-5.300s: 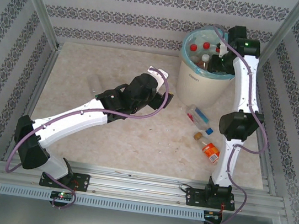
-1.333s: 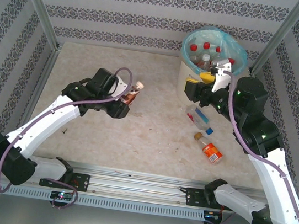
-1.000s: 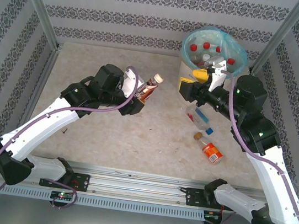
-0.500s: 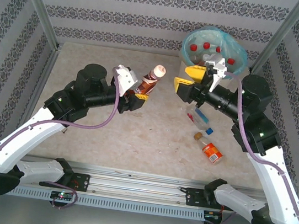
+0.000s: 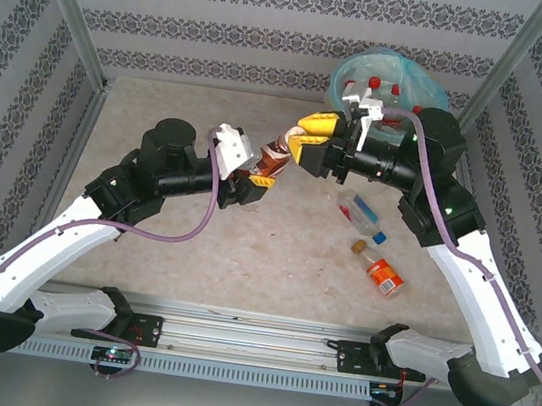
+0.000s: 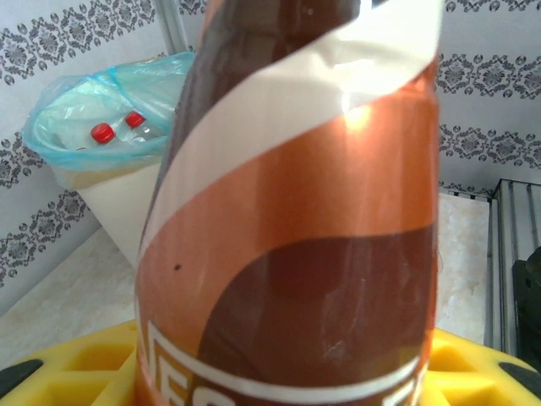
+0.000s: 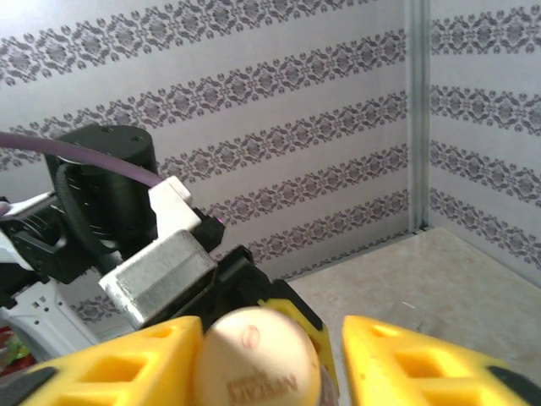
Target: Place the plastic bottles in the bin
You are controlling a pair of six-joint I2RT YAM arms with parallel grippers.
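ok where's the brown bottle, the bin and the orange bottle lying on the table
brown bottle (image 6: 296,220), left wrist view, on its orange and brown label
bin (image 6: 122,199), left wrist view, on its off-white outer wall
orange bottle (image 5: 383,276), top external view, on the middle of its body

The counter is bare across its middle and near left. The left arm and right arm meet above it at a brown bottle, barring the way across. A clear bottle and an orange bottle lie before the bin.
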